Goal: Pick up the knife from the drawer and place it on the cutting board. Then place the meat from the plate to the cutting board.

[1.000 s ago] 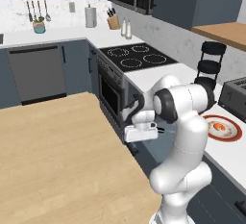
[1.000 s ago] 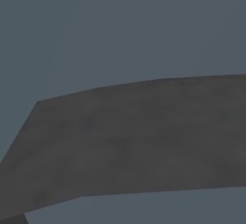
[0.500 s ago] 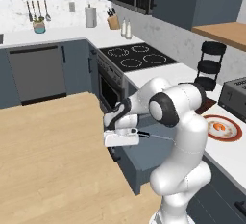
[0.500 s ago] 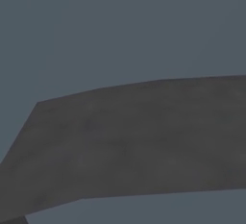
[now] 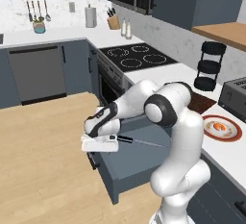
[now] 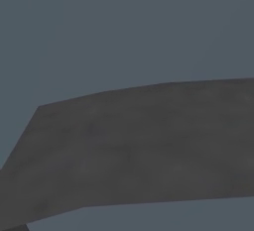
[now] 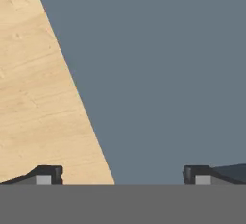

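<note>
The drawer stands pulled out from the lower cabinets, a wide shallow blue-grey box with a flat matt front, and it serves as the landmark for everything else. The knife lies inside it, on the bottom: a short black handle and a thin bright blade pointing away from the gripper, which sits at the drawer's front left corner. From the left base view I can tell that the knife rests in the drawer and is not gripped at its handle end. In the hand view the two dark fingertips stand wide apart, with only the flat blue-grey drawer front and pale grained wood floor between them, so the gripper seems to hold nothing. Judging by this, the task is at its first step: the drawer is open, and the knife has not reached the board. Beyond the drawer, on the white counter behind the arm, the dark reddish-brown cutting board shows as a flat slab corner. Just past it sits the round plate, red-brown rimmed, with the small orange-pink meat on its white centre, untouched.
</note>
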Robot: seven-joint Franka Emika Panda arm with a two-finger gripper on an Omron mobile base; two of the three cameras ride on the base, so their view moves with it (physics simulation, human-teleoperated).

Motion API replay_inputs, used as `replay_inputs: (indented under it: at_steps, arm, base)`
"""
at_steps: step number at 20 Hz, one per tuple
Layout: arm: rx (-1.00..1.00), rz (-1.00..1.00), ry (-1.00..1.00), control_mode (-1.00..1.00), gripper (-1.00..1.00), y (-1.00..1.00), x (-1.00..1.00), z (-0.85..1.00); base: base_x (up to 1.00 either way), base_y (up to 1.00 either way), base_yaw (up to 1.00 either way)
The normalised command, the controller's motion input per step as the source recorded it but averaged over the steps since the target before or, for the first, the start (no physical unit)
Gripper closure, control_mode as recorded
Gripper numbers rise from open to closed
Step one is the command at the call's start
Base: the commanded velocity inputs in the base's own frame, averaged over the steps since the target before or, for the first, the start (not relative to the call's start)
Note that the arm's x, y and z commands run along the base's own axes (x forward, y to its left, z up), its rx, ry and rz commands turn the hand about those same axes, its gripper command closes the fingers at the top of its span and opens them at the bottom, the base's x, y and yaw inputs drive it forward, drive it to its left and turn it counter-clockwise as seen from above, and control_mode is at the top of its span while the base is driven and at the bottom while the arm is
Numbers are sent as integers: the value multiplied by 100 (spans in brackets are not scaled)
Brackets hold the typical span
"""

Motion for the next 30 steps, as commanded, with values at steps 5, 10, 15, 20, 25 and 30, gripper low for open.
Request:
replay_inputs:
  at_steps: [5,10,15,20,25,30]
  arm:
    - [-3,-15,-8,-100,-100,60,0,96]
    - [4,-19,-1,-100,-100,-65,0,100]
    - [-3,-6,4,-100,-100,-100,0,74]
    - [-15,4,0,-100,-100,-100,0,8]
    - [-17,30,0,-100,-100,-100,0,-16]
    - [-7,54,0,-100,-100,-75,46,-36]
  base:
    - [0,0,0]
    - [0,0,0]
    - [0,0,0]
    - [0,0,0]
    - [0,0,0]
    - [0,0,0]
